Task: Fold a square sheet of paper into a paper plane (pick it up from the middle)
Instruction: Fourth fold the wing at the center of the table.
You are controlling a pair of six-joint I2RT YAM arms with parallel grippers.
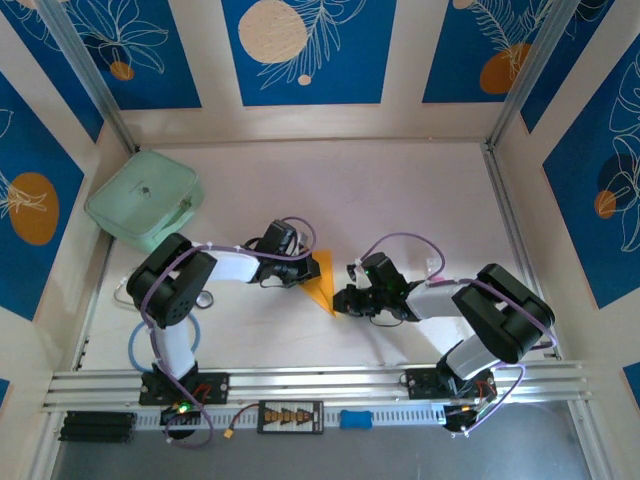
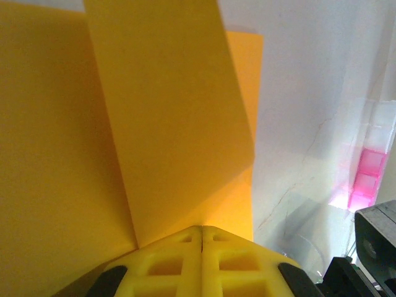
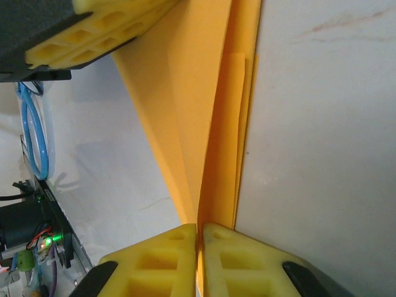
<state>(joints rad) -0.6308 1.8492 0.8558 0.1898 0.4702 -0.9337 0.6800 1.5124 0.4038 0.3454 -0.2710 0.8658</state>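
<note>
The partly folded square sheet of paper (image 1: 322, 281) is pinched at mid-worktop (image 1: 400, 190) by the closed left gripper (image 2: 202, 238) and the closed right gripper (image 3: 199, 232), perhaps partly lifted.

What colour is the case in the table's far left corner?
The case is plain mint green; the top view shows it best.

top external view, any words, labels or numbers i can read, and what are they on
None can be read.
Mint-green case: small dark mark on its lid, too small to read.
Black plate on the front rail: gold marks, too small to read.
Paper: blank on the faces the wrist views show.
</note>
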